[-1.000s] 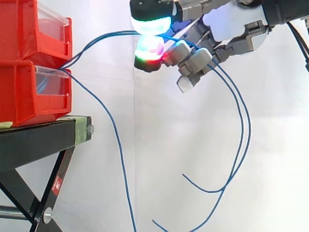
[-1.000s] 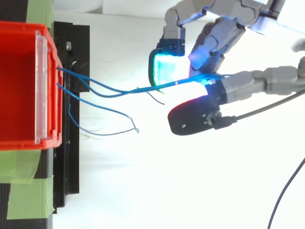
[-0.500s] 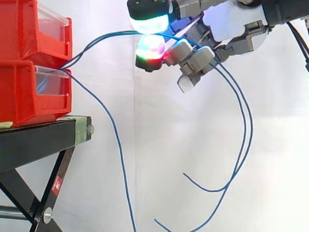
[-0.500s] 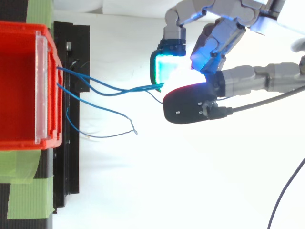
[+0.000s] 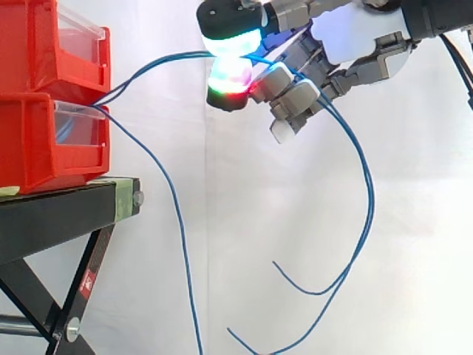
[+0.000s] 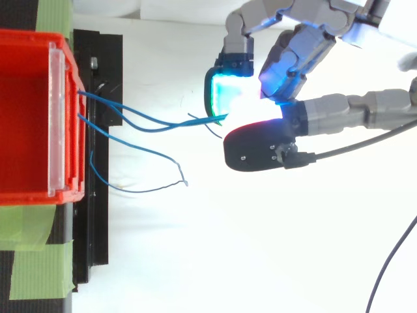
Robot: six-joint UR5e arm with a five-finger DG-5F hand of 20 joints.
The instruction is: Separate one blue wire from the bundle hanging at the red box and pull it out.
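Note:
Several thin blue wires [image 5: 148, 70] run from the gap between the stacked red boxes [image 5: 44, 96] out to the right. My hand [image 5: 347, 41] hangs up and to the right of the boxes, thumb and a glowing fingertip [image 5: 230, 74] pinched on blue wires that droop behind it in long loops [image 5: 366, 214]. One more blue wire [image 5: 174, 222] hangs straight down from the boxes. From above, the hand [image 6: 306, 72] pinches the wires [image 6: 169, 125] where they meet its pads, and a separate wire [image 6: 153, 156] curls free lower down.
The red boxes stand on a black stand [image 5: 66, 214] with green tape [image 6: 39, 267] at its edge. A white curtain fills the background. Open space lies below and to the right of the hand.
The pinching pads have closed tighter on the wires. The hanging loops have swung slightly left and up. The hand has barely moved.

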